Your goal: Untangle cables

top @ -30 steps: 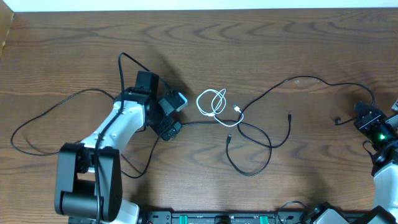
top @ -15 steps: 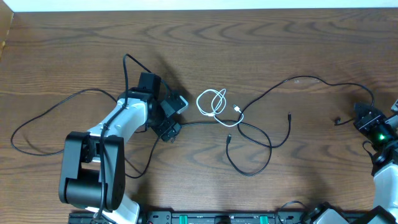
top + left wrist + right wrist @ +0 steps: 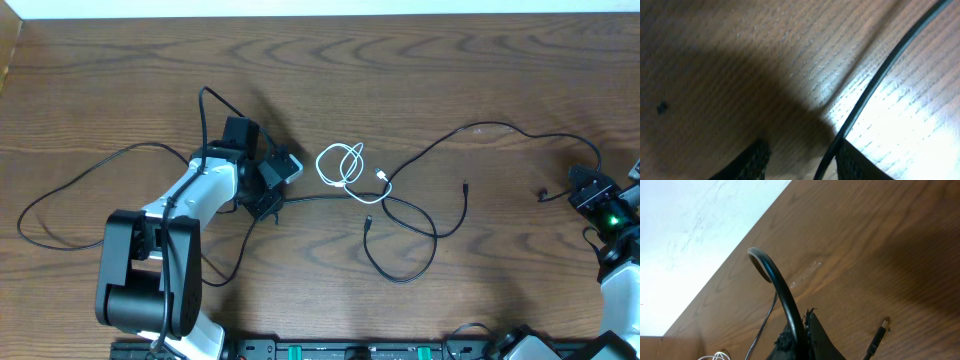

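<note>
Brown wooden tabletop (image 3: 450,60): left claw (image 3: 275,192) spread around long thin black cord (image 3: 880,75), right claw (image 3: 580,185) pinching another, short white cord (image 3: 345,181) between.

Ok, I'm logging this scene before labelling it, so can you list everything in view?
black cord: at least two, since crossing strands make the count unsure; black; sprawled from centre to right
white cord: one; white; coiled at centre
table: one; brown wood; under everything
left claw: one; black; open around a black cord, left of centre
right claw: one; black; seemingly shut on another black cord, far right
</note>
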Available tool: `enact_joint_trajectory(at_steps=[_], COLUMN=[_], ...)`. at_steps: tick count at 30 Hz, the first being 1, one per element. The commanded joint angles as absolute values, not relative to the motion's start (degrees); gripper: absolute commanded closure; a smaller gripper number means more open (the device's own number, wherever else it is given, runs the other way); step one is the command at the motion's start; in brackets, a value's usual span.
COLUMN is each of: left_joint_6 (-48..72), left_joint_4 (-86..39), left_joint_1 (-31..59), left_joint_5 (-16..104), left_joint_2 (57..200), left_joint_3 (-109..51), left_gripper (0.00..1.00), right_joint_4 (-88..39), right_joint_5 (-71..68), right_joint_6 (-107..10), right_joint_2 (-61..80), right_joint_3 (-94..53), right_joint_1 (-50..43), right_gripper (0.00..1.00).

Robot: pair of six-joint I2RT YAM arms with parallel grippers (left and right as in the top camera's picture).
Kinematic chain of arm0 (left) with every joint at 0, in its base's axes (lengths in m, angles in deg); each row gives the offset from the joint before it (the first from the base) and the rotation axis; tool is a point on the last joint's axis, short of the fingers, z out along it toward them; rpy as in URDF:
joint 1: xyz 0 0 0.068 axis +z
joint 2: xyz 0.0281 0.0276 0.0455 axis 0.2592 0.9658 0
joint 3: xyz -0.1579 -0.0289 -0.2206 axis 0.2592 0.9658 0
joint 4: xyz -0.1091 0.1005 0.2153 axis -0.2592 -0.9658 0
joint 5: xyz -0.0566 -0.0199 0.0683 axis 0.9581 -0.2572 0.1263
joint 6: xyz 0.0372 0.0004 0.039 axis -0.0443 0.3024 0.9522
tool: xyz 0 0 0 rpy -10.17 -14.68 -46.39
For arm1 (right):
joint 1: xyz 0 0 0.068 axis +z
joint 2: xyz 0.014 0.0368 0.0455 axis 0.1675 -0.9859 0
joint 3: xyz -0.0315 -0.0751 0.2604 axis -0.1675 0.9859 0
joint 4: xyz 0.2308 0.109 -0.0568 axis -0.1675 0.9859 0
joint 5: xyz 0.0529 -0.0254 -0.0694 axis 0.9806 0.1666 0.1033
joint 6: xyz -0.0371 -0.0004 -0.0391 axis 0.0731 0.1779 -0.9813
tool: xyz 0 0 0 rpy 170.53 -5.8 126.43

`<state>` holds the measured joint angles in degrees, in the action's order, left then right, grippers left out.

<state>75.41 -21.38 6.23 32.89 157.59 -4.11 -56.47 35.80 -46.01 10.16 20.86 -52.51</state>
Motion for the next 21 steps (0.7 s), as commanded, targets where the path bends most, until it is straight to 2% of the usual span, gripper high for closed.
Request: enact_joint_trajectory(at_steps=[1,5,9,10,11,21], left_joint_6=[75.8,75.9,76.0,76.0,76.0,75.2], left_joint_4=[-21.9,-22.1,-21.9,-21.9,-21.8,-19.4], left_joint_1=[6.1,6.1,6.1,6.1,6.1,6.1], left_joint_5=[33.6,33.6,32.9,32.4,31.8,24.1], left_joint_2=[158.7,158.7,159.1,159.2,159.3,159.2], left_joint_3=[-4.4,-3.8,-3.7,-3.7,-3.7,-3.7], left_gripper=[0.57,0.62,0.76,0.81,0.91,0.92], right_joint_4=[-56.4,-56.2,-56.2,-56.2,-56.2,-56.2], right_joint_5=[36.0,36.0,36.0,36.0,36.0,36.0], right_joint_6=[-47.1,-47.1,-47.1,-47.1,-47.1,-47.1], right_joint_2=[10.8,10.8,10.8,10.8,10.8,10.8], right_joint_3=[20.6,20.6,20.6,20.6,20.6,20.6], right_joint_1=[-51.9,-51.9,-51.9,-51.9,-51.9,-51.9], right_gripper=[0.99,0.99,0.99,0.99,0.99,0.99])
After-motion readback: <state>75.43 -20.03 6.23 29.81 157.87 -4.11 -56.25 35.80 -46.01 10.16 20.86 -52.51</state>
